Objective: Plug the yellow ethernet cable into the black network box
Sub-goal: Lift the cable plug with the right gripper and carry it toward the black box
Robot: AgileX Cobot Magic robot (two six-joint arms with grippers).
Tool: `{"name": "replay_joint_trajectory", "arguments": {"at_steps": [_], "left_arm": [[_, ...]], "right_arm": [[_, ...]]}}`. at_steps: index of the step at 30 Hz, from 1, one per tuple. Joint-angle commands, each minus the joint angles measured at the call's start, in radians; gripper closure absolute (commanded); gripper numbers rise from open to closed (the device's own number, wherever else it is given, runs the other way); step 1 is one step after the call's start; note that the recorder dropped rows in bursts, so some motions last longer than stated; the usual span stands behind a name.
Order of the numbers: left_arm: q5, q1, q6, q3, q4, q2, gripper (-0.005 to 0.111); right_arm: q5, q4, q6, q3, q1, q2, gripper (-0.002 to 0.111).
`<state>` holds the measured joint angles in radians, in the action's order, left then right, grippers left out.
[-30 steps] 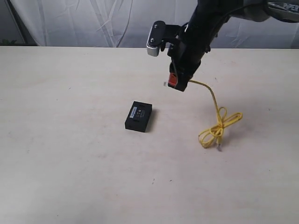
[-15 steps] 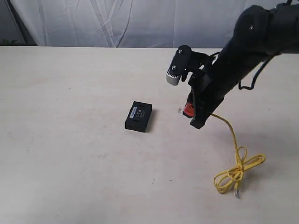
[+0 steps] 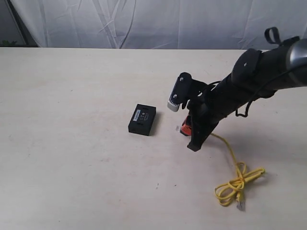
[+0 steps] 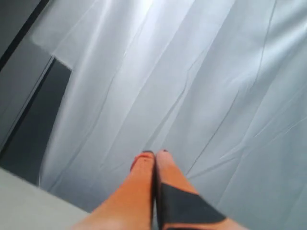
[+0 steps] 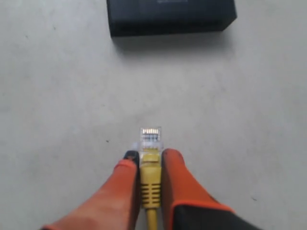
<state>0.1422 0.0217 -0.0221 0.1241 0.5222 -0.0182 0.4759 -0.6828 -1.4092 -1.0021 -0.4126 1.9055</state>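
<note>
- Yellow ethernet cable [image 5: 150, 178] sits pinched between the two orange fingers [image 5: 180, 177] of the right gripper [image 5: 147, 157]. The jaws are narrowed onto the moulded boot just behind the plug.
- Its clear plug [image 5: 150, 135] sticks out past the fingertips, with the row of contacts showing on its upper face.
- In the right wrist view the plug points toward the long side face of the black network box [image 5: 170, 17]. A stretch of bare table lies between them, so the two are apart and not touching.
- In the exterior view the right gripper [image 3: 184, 128] hangs low over the table [image 3: 72, 96], just to the right of the black network box [image 3: 142, 119], on an arm slanting in from the right.
- The box lies flat near the middle of the table, with a small pale label on top toward its left side.
- From the gripper the yellow ethernet cable [image 3: 237, 184] trails down and to the right to a knotted, looped bundle lying on the table — well apart from the box.
- The cable's other plug [image 3: 241, 205] rests on the surface at the near edge of that bundle.
- A short, silver-tipped camera housing [image 3: 175, 98] juts from the right wrist just above the gripper.
- The left gripper [image 4: 154, 155] appears only in its own wrist view. Its fingers are pressed together with nothing between them — aimed up at a pale, creased curtain [image 4: 216, 72].
- That view shows no part of the box or the cable.
</note>
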Motion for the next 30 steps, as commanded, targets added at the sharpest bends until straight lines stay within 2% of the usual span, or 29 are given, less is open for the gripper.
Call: {"name": "replay_joint_trajectory", "arguments": {"at_steps": [1, 7, 13, 16, 19, 25, 30], "left_arm": [[-0.134, 0.000, 0.002, 0.155, -0.201, -0.146, 0.107], [-0.382, 0.000, 0.022, 0.367, -0.372, -0.536, 0.107], [-0.525, 0.001, 0.191, 0.526, -0.303, -0.886, 0.107], [-0.534, 0.015, 0.300, 0.581, -0.214, -1.016, 0.107], [-0.525, 0.080, 0.442, 0.624, -0.126, -1.130, 0.107], [-0.478, 0.187, 0.477, 0.626, -0.094, -1.275, 0.107], [-0.458, 0.210, 0.477, 0.626, -0.088, -1.285, 0.107]], "right_arm": [[-0.015, -0.020, 0.006, -0.042, 0.004, 0.066, 0.109], [0.047, -0.023, 0.037, -0.101, 0.004, 0.079, 0.109], [0.071, 0.009, 0.037, -0.110, 0.004, 0.079, 0.109], [0.077, 0.058, 0.037, -0.110, 0.004, 0.079, 0.109], [0.150, 0.189, 0.063, -0.110, 0.004, 0.079, 0.109], [0.139, 0.250, 0.105, -0.110, 0.004, 0.079, 0.109], [0.135, 0.275, 0.105, -0.110, 0.004, 0.083, 0.109]]}}
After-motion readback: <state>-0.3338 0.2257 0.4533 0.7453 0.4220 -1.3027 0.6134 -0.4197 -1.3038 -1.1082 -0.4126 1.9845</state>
